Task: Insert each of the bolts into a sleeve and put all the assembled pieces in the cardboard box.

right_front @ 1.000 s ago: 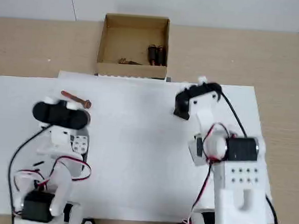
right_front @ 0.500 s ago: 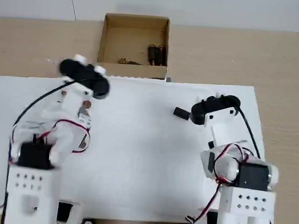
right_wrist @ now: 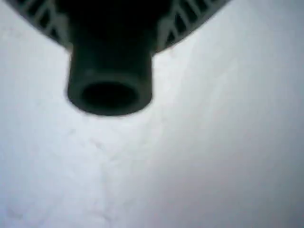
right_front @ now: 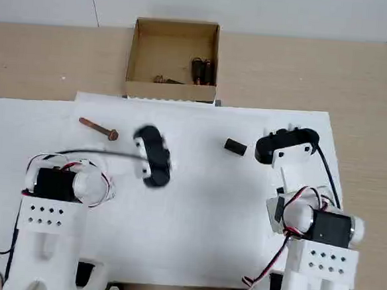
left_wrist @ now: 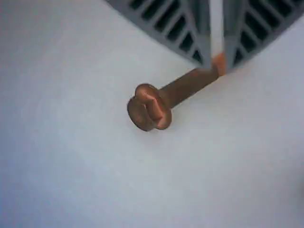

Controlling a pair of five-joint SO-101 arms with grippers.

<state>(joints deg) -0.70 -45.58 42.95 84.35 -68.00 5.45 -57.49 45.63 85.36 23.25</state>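
Left gripper is pinched down to a thin slit, with its tips right at the shaft end of the copper bolt. Can't tell if it's actually gripping it. Right gripper has the black sleeve sticking out from it, open end showing, and I can't tell whether it's clamped.

From above, big to small:
- wooden table
- white sheet with both arms over it
- cardboard box just behind the sheet, a few dark pieces inside
- the 1 bolt lying flat on the sheet's left part
- the sleeve on the sheet beside the right arm
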